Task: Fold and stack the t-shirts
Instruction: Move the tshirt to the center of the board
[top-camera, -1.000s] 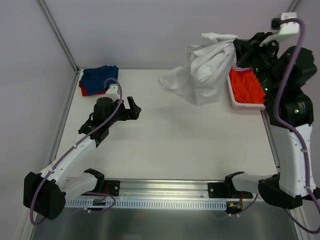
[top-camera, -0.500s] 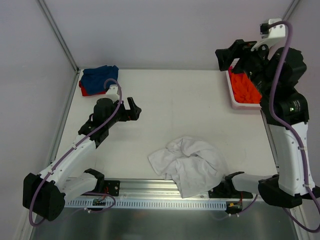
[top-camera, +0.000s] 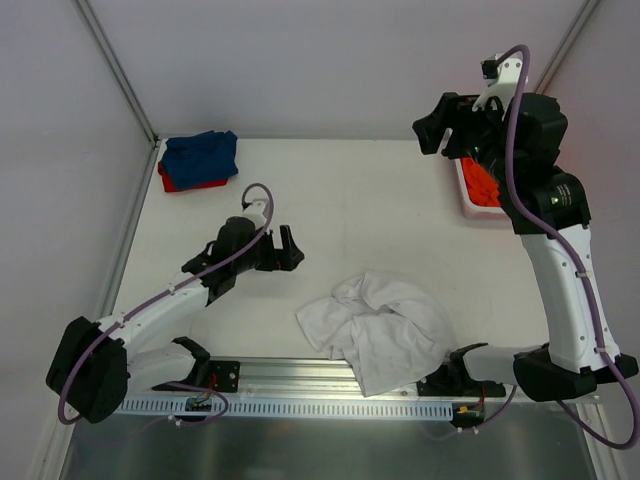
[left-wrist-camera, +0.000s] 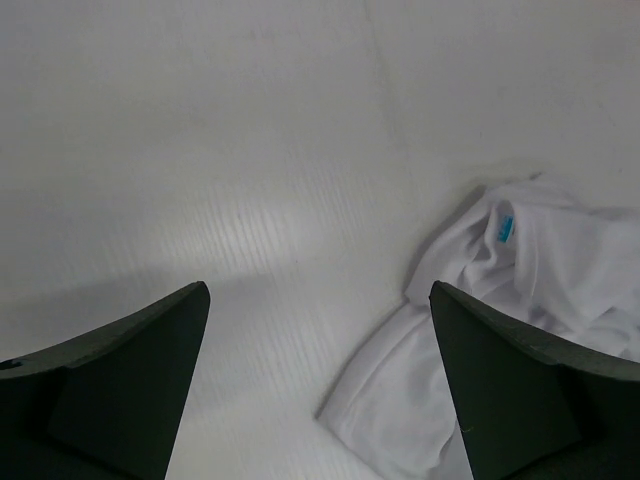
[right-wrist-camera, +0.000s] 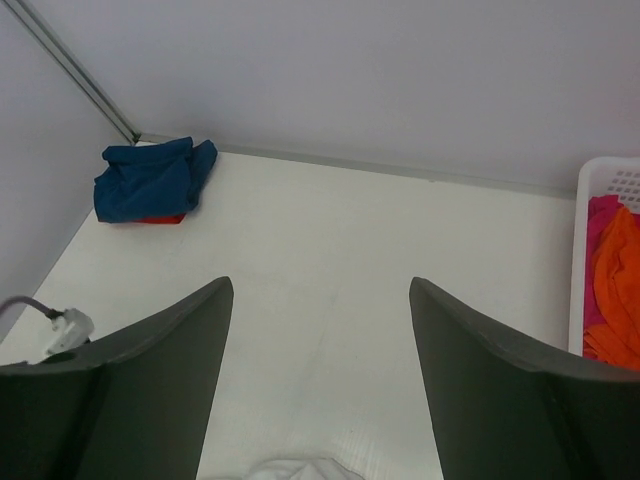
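blue t-shirt stacked on red t-shirt far left; white t-shirt crumpled near centre, orange t-shirt in basket (both unfolded). left tool, right tool wide, empty.

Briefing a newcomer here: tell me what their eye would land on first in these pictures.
A crumpled white t-shirt lies in a heap at the near edge of the table. A blue t-shirt rests on a red one in the far left corner, and bright orange cloth sits in the white basket at far right.
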